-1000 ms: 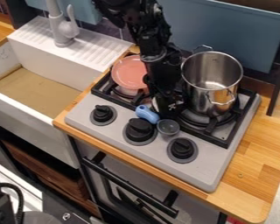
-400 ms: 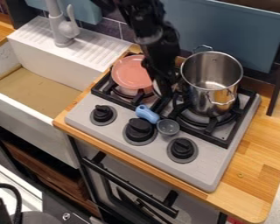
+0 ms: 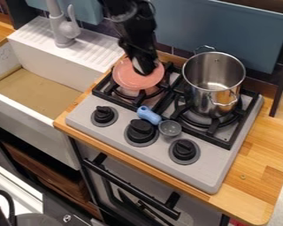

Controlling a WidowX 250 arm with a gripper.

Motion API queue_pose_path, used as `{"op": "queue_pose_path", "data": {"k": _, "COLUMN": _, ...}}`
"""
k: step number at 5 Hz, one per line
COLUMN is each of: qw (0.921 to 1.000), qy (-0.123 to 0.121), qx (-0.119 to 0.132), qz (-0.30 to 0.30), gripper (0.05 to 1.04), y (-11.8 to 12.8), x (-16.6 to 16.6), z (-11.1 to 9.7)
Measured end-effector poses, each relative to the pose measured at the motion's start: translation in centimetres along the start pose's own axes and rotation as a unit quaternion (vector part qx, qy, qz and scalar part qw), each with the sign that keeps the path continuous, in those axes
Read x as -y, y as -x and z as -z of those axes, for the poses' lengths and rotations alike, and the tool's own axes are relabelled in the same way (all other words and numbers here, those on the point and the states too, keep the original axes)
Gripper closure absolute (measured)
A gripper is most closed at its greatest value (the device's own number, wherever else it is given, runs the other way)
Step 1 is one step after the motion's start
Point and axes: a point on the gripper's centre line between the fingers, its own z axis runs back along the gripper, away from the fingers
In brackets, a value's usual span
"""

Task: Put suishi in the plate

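While I hang at the pink plate (image 3: 138,81), I have the sushi (image 3: 145,65) in my grip.
My gripper (image 3: 145,69) is closed around the white piece over the plate's upper right part; the steel pot (image 3: 213,86) stands right of the plate.

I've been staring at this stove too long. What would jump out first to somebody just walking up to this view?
Probably the tall, shiny steel pot on the burner at picture right. Next, the pink plate on the left burner, with the black gripper low over it and a small dark-and-white piece, likely the sushi, at its tip. The blue-handled scoop stands out too, beside the middle knob.
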Motion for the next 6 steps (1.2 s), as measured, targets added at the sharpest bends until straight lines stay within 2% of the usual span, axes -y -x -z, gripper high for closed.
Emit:
{"op": "queue_pose_path", "data": {"k": 1, "qw": 0.9989, "qy": -0.02, "qx": -0.026, "qz": -0.034, "gripper": 0.592, "y": -0.4, "x": -2.5, "z": 1.2}}
{"op": "queue_pose_path", "data": {"k": 2, "qw": 0.9949, "qy": -0.048, "qx": -0.054, "qz": -0.069, "gripper": 0.592, "y": -1.1, "x": -4.2, "z": 3.5}}
{"op": "queue_pose_path", "data": {"k": 3, "qw": 0.9938, "qy": -0.054, "qx": -0.062, "qz": -0.075, "gripper": 0.592, "y": -1.8, "x": -4.6, "z": 4.6}}
{"op": "queue_pose_path", "data": {"k": 5, "qw": 0.9937, "qy": -0.044, "qx": -0.072, "qz": -0.074, "gripper": 0.592, "y": -1.9, "x": -4.4, "z": 5.1}}
{"op": "queue_pose_path", "data": {"k": 6, "qw": 0.9933, "qy": -0.054, "qx": -0.069, "qz": -0.076, "gripper": 0.518, "y": -2.0, "x": -4.6, "z": 5.2}}
